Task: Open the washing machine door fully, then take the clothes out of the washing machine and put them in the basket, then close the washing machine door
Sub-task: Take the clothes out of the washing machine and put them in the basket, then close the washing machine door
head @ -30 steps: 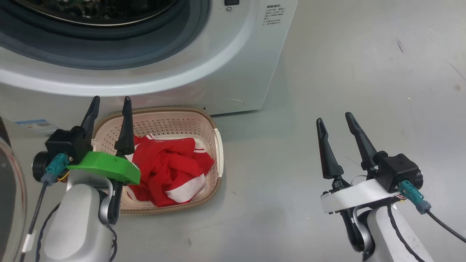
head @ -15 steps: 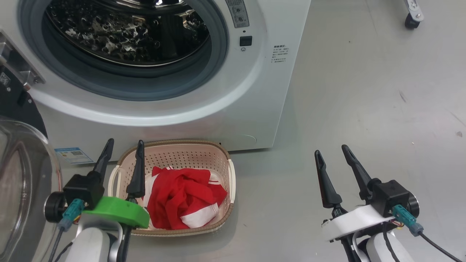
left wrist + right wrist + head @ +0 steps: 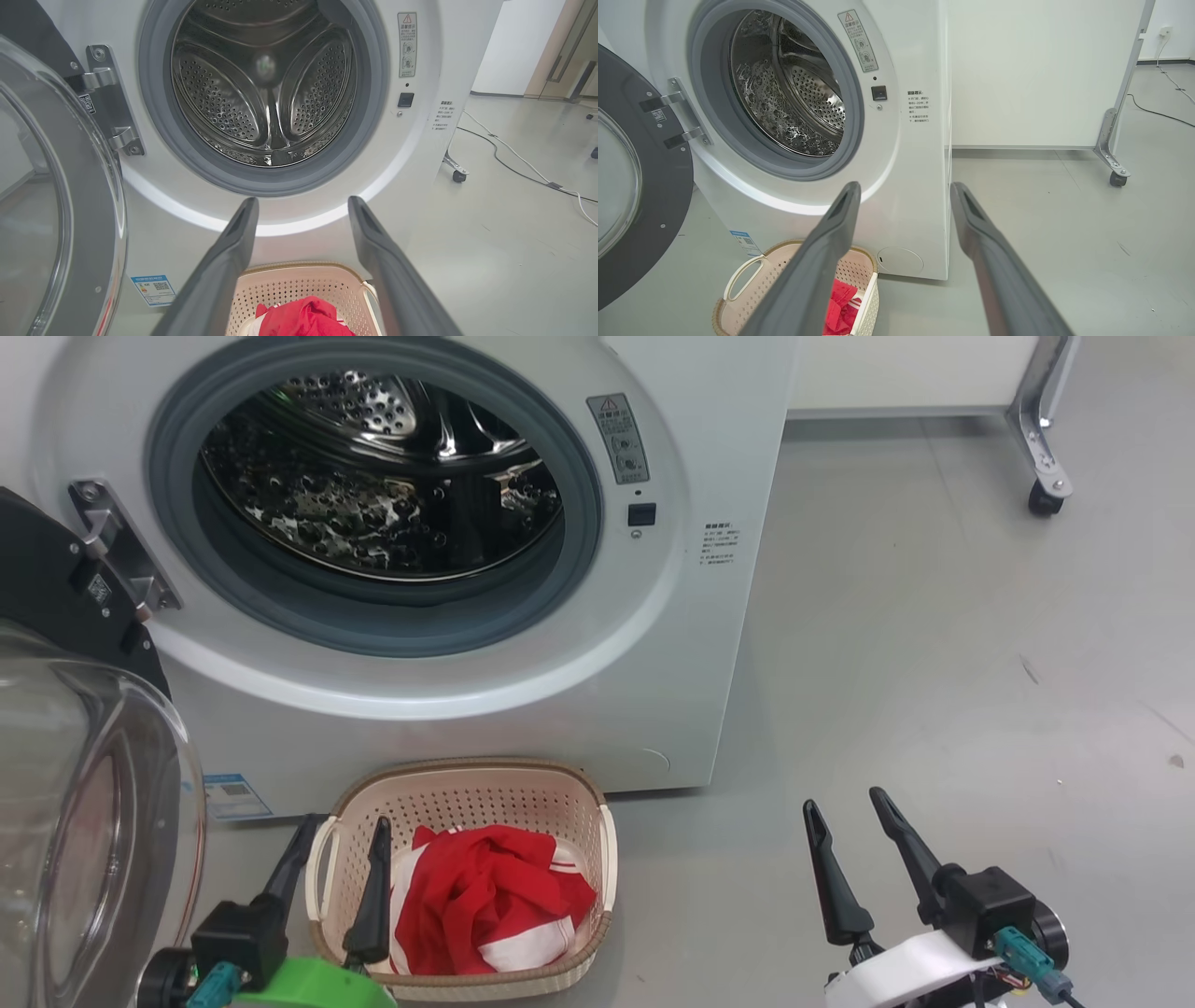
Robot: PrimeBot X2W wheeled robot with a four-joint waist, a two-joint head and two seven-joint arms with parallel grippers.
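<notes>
Grey floor (image 3: pixel 887 663) carries the washing machine (image 3: pixel 691 691), whose door (image 3: pixel 93 821) hangs open at the left, cut off at the view's edge. The drum (image 3: pixel 373 513) shows bare steel, and the clothes (image 3: pixel 485 905) lie in the basket (image 3: pixel 467 798) just before the machine. Left gripper (image 3: pixel 344 823) and right gripper (image 3: pixel 844 800) stand spread, empty.

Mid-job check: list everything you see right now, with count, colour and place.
washer: one, white, ahead, left of centre.
door: one, black with clear glass, swung open at far left.
drum: one, steel, inside washer; no clothes seen in it.
basket: one, cream with brown rim, on grey floor before washer.
clothes: red with white trim, count unclear, bunched in basket.
sticker: one, blue, low on washer front, left of basket.
caster: one, black, under metal leg, upper right.
left gripper: one, dark fingers open, empty, at basket's left edge.
right gripper: one, dark fingers open, empty, right of basket.
</notes>
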